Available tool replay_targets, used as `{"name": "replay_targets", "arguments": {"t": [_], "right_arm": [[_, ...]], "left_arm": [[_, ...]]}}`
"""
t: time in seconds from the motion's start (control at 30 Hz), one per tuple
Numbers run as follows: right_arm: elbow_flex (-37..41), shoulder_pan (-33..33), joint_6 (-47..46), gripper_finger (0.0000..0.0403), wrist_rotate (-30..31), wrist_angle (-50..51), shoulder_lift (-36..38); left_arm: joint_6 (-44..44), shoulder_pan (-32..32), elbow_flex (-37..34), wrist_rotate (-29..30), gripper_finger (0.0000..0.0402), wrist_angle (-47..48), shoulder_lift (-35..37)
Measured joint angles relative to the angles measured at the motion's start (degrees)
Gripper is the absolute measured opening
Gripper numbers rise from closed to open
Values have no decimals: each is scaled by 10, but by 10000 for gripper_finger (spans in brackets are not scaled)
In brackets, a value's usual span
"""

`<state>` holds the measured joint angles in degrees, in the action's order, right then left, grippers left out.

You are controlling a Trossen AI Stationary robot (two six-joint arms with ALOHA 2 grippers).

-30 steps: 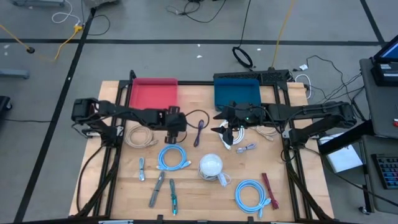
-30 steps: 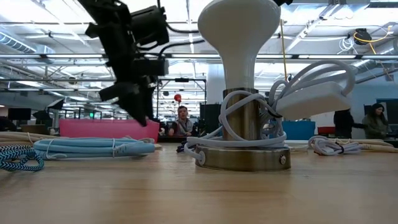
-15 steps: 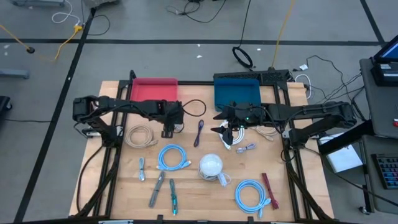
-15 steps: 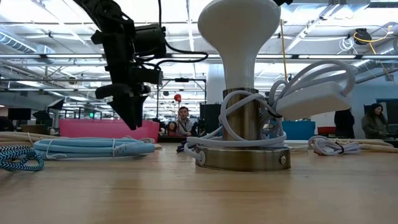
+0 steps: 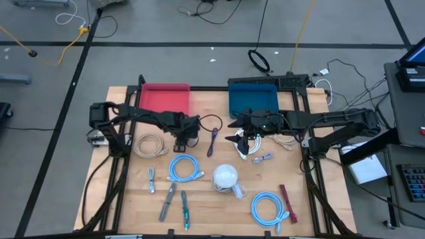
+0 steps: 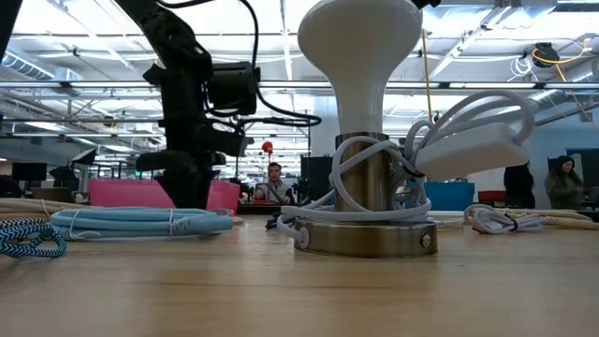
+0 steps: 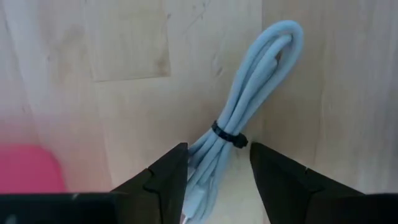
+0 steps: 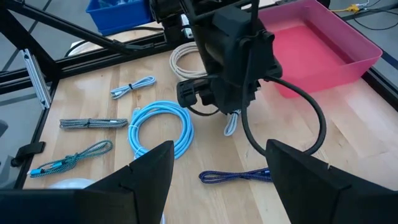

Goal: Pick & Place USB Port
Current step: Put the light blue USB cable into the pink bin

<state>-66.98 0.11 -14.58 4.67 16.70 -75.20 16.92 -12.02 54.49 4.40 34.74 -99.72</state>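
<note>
A small pale blue USB cable bundle, tied at its middle with a black tie, lies flat on the wooden table. My left gripper points down over it, open. Its two fingers stand on either side of the bundle's near end, and I see no touch. The right wrist view shows this gripper just above the bundle, near the pink tray. In the high view the gripper hides part of the bundle. My right gripper waits open and raised at the table's middle right.
A pink tray and a blue tray stand at the far edge. Around the gripper lie a beige coil, a light blue coil and a dark blue cable. A white lamp wrapped in cord stands nearer.
My left gripper has come down toward the table and tipped from a slant to point almost straight down, settling over the pale cable bundle. The bundle has stayed where it was.
</note>
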Motion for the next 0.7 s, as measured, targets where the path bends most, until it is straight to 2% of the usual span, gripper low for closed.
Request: {"name": "replay_targets", "arguments": {"t": [0.1, 0.27, 0.3, 0.53, 0.63, 0.7], "right_arm": [[0, 0, -4, 247, 0, 0, 0], [0, 0, -8, 247, 0, 0, 0], [0, 0, -8, 247, 0, 0, 0], [0, 0, -8, 247, 1, -2, 0], [0, 0, -9, 247, 1, -2, 0], [0, 0, -11, 247, 1, -2, 0]], "left_arm": [[-22, 5, 0, 8, 149, 0, 0], [-63, 2, -3, 0, 29, 8, 23], [-78, -1, -3, -10, 20, 8, 29], [-201, -9, -4, -130, 12, -16, 72], [-272, -11, -4, -152, 12, -55, 117], [-328, -21, -4, -143, 12, -89, 155]]}}
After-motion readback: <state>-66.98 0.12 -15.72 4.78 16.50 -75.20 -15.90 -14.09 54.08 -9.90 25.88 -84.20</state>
